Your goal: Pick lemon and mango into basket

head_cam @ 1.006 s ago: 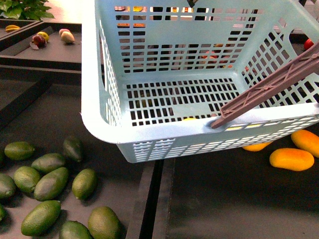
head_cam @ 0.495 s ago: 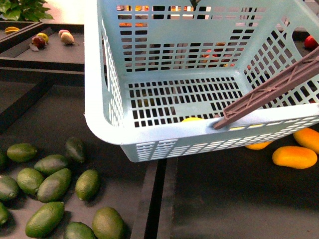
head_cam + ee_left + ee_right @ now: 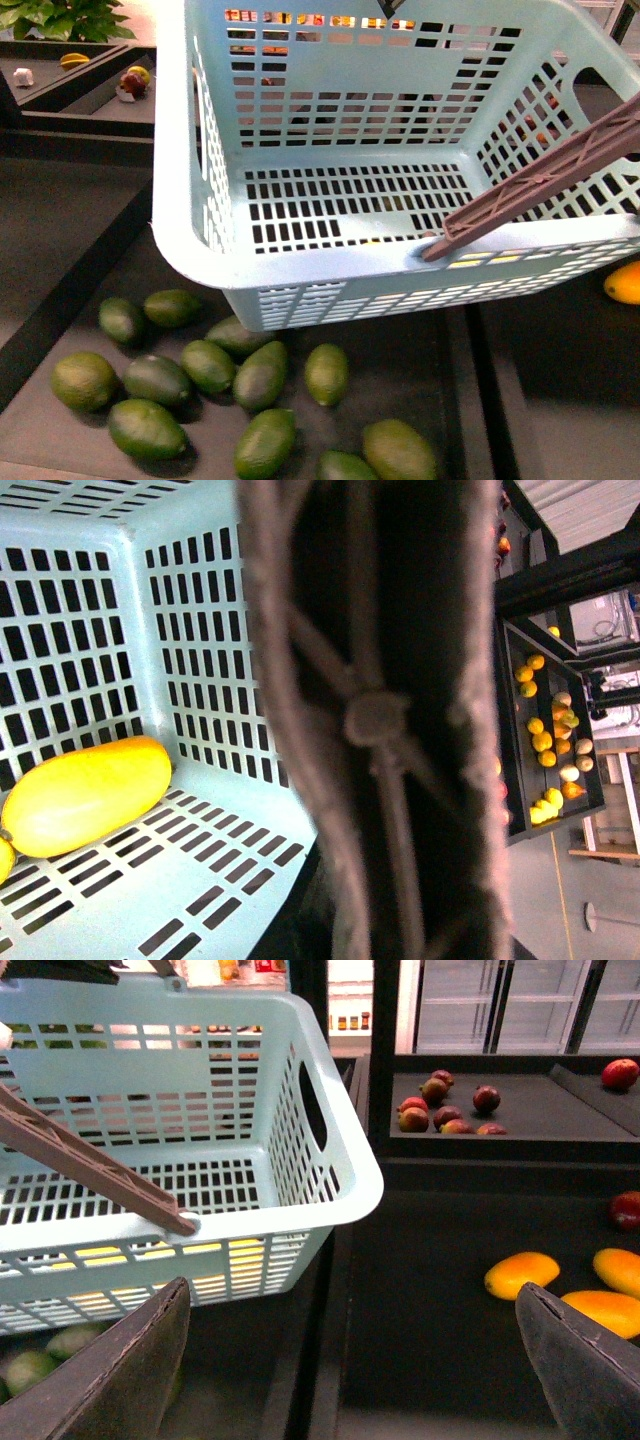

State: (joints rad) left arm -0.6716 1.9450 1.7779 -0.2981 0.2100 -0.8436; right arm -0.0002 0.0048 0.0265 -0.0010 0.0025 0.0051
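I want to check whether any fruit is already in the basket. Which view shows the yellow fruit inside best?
The left wrist view: a smooth yellow fruit lies in plain sight on the slotted floor of the basket. The front view shows only yellow slivers through the near wall's slots, and the right wrist view likewise shows only a yellow glow through the slots.

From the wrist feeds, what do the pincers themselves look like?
Right pincer: two broad, dark grey-brown fingers with a matte, slightly rough surface, tapering to blunt tips. No cables or markings show. In the left wrist view only a blurred brown ribbed bar fills the middle; the left pincer itself cannot be made out.
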